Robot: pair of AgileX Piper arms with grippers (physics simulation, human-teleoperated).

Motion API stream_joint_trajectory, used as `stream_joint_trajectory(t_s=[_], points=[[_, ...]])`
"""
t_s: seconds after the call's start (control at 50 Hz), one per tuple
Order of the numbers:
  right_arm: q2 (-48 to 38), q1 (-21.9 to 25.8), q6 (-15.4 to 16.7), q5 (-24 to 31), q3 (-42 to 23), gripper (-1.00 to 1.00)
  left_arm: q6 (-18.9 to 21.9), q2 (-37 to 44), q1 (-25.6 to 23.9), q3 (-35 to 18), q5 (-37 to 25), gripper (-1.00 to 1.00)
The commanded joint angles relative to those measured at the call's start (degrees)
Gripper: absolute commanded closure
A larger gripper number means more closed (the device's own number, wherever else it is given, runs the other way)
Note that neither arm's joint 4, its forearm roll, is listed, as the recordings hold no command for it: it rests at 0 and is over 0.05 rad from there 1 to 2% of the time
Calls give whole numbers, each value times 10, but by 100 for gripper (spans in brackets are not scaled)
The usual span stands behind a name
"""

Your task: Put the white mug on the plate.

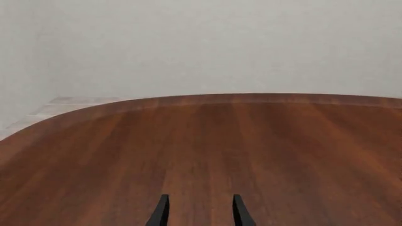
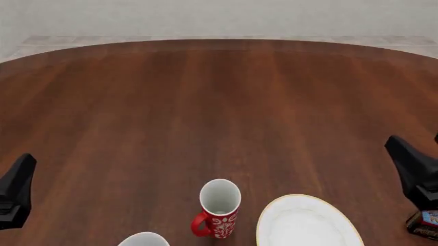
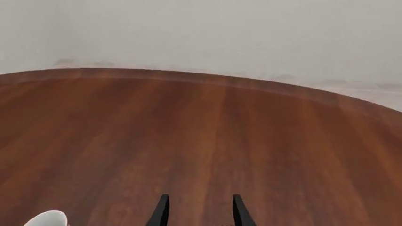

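The white mug [image 2: 143, 240] shows only as a rim at the bottom edge of the front view, left of centre. The plate [image 2: 306, 224], white with a thin gold rim, lies near the front edge, right of a red patterned mug [image 2: 219, 211]. My left gripper [image 2: 18, 190] hangs at the far left, well away from the white mug. In the left wrist view the left gripper [image 1: 201, 213] is open over bare wood. My right gripper [image 2: 411, 166] is at the far right, beyond the plate. The right gripper [image 3: 199, 213] is also open and empty.
A small dark box [image 2: 425, 225] sits at the bottom right corner beside the right arm. A white rounded edge [image 3: 47, 219] peeks into the right wrist view; I cannot tell which object it is. The brown wooden table [image 2: 219, 102] curves away at the back.
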State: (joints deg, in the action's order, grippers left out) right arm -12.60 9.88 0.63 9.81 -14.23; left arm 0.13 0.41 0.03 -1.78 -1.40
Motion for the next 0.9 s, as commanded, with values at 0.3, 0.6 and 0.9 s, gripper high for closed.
stream_joint_trajectory(t_s=[0.3,0.6,0.9], points=[[-159,132,-38,110,-134,-100,0,-3,2,5,2,-100],[-234,201,-80,171,-208,-100,0,-3,2,6,3,-100],[-285,265,-119,220,-268,-100,0,-3,2,6,3,-100]])
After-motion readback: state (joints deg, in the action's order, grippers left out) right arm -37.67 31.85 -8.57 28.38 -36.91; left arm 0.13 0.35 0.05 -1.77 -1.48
